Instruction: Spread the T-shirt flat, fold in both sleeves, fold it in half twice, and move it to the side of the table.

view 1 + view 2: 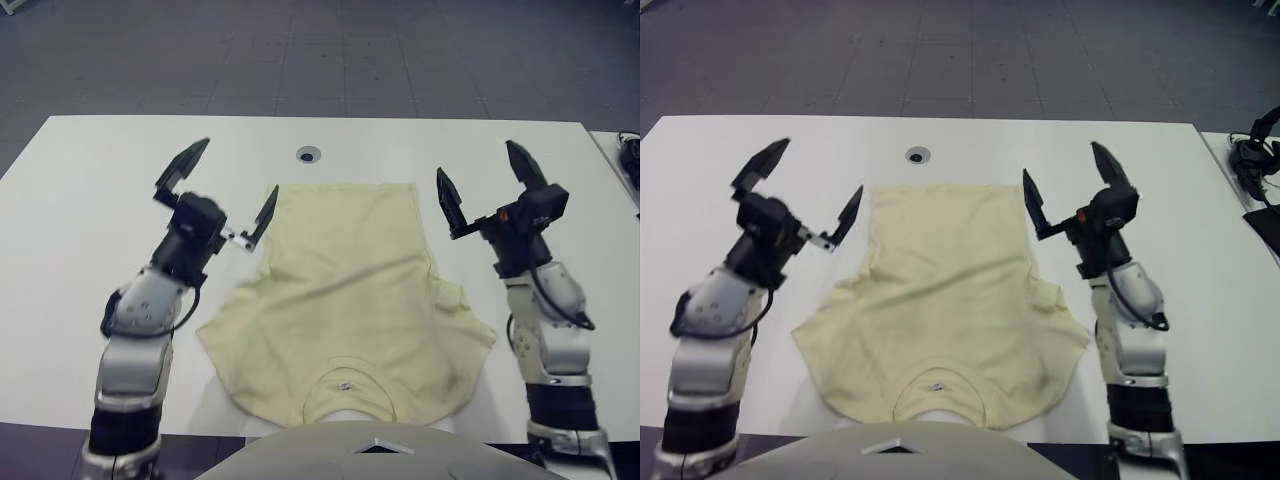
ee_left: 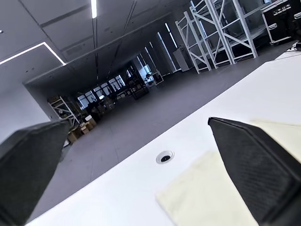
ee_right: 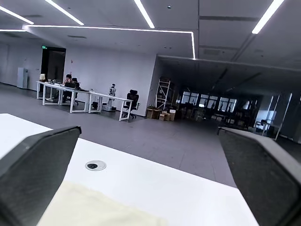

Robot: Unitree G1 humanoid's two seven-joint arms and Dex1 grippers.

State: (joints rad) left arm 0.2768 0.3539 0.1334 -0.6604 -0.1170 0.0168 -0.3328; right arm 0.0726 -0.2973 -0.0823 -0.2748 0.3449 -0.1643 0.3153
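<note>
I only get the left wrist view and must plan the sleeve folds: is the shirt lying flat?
Observer: Mostly. The T-shirt lies spread, collar nearest the robot, but the right-hand sleeve is rumpled.
Operator: Where is the right tool?
Observer: The right tool hangs open above the table, beside the right corner of the hem, holding nothing.
Operator: And the other sleeve?
Observer: The left-hand sleeve lies flat, not folded in.

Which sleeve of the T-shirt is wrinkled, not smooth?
The sleeve on the robot's right: it bunches into folds at its base, while the left sleeve lies smooth and flat.
</note>
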